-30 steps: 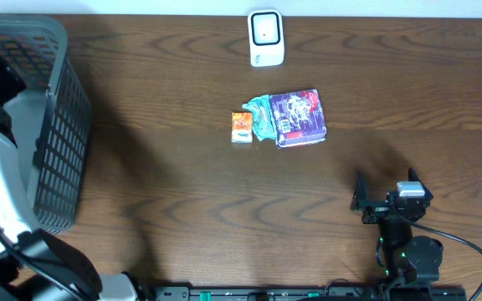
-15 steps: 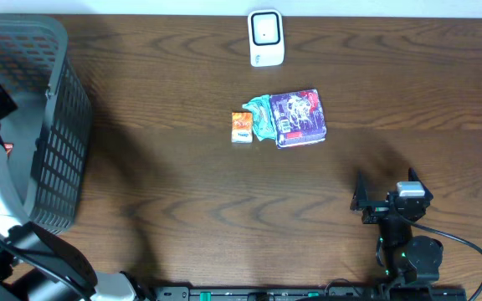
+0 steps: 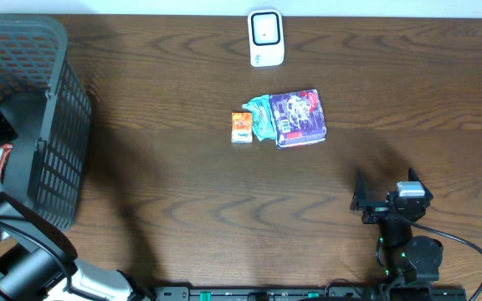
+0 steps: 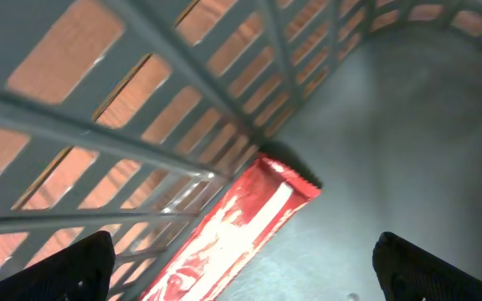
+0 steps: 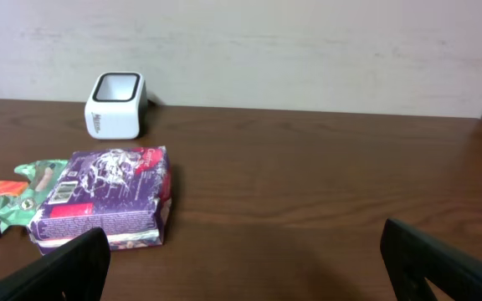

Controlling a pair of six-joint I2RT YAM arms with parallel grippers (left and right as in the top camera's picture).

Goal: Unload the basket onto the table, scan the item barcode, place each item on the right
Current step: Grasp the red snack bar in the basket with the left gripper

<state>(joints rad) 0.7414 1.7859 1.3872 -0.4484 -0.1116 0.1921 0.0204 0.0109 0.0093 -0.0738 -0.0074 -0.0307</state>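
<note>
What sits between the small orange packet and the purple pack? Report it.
A crumpled green wrapper lies between the orange packet and the purple pack, seen in the overhead and right wrist views.

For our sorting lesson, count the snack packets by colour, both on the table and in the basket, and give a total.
Purple packet: 1
Green packet: 1
Orange packet: 1
Red packet, inside the basket: 1
Total: 4
</note>
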